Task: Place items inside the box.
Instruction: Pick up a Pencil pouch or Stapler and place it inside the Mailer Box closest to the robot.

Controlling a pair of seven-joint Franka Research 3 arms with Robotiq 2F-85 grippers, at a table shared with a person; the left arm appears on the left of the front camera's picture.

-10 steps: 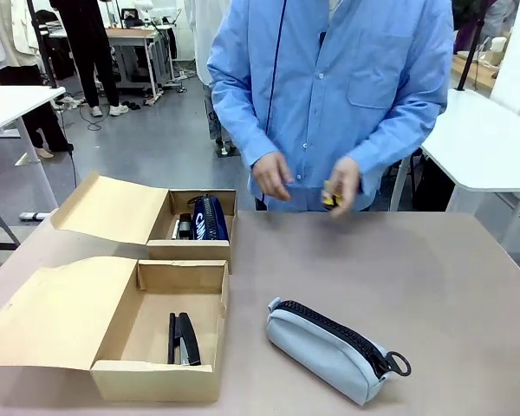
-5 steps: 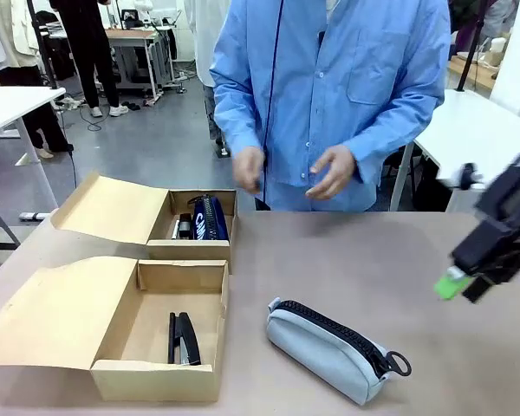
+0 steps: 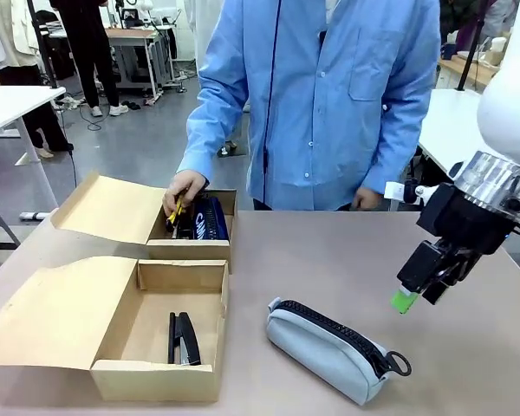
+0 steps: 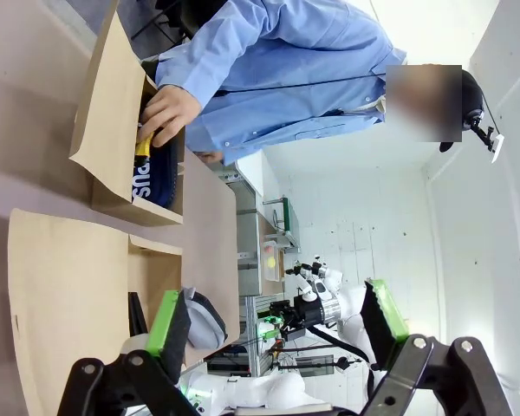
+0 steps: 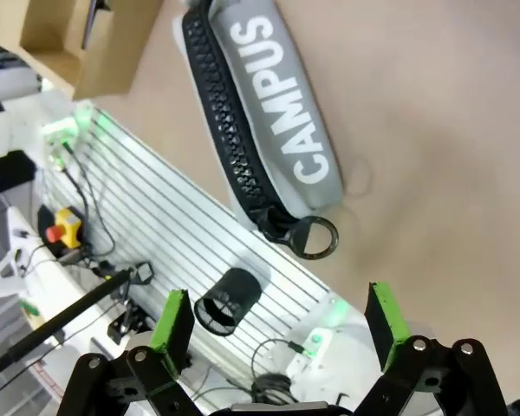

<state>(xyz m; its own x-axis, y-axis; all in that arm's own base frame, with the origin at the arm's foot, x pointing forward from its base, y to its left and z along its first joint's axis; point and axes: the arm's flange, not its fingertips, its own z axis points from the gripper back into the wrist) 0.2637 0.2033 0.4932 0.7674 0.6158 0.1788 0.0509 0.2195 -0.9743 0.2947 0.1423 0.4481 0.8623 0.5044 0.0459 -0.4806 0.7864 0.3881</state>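
Grey pouch (image 3: 329, 347) lies on the table (image 3: 347, 251), not yet boxed. We see a stapler (image 3: 185, 338) in the near box (image 3: 160, 381). A person's hand (image 3: 184, 189) holds a yellow knife (image 3: 177, 211) at the far box (image 3: 191, 250). Our right gripper (image 3: 419, 295) and left gripper (image 4: 276, 316) are spread wide, holding nothing.

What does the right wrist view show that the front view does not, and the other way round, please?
The right wrist view adds the white CAMPUS print along the side of the grey pouch, and the right gripper with its fingers set wide apart. The front view adds the person's hand holding the yellow-black utility knife at the far box, where the navy pouch lies. Both share the grey pouch lying on the table, its ring pull, and part of the near box.
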